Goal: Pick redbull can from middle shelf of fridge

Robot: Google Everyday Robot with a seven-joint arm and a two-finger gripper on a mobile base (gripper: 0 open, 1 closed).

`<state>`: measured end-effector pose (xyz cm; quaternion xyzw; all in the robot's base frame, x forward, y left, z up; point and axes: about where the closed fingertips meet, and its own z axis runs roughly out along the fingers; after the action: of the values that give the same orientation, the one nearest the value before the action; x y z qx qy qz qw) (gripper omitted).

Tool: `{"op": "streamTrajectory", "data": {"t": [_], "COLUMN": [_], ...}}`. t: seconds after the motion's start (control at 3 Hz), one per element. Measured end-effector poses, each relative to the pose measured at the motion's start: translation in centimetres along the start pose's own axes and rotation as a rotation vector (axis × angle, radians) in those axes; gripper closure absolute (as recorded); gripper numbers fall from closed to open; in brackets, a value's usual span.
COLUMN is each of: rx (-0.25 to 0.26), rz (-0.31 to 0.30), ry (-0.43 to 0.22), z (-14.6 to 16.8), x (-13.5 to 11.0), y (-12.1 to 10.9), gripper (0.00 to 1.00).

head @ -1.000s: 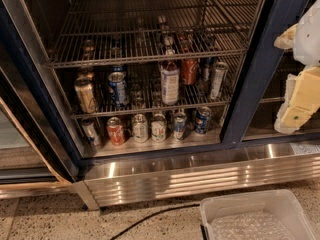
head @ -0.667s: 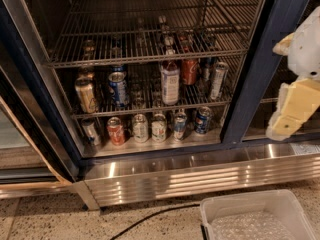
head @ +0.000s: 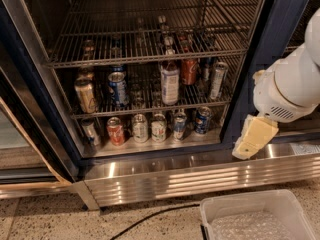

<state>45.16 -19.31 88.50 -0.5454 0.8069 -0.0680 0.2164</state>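
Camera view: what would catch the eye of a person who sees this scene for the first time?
The open fridge fills the view, with cans crowded on its middle shelf and floor; the slim silvery redbull can stands at the shelf's right end. At the right, outside the compartment, the white arm hangs with its yellowish pincer low, near the steel base. A white bin sits at the bottom right.
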Motion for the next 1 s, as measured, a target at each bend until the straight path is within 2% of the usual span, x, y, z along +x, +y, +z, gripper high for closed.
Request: {"op": "streamTrajectory", "data": {"t": [0.33,0.67,1.0], "rx": [-0.019,-0.039,-0.037], "rz": [0.035,0.107,0.179], "ry": [-0.033,-0.111,-0.198], "z": [1.6,4.7,8.1], "x": [-0.8,-2.8,-4.0], "y": [0.9,1.8,1.6], "gripper": [0.0,0.0,0.0]}}
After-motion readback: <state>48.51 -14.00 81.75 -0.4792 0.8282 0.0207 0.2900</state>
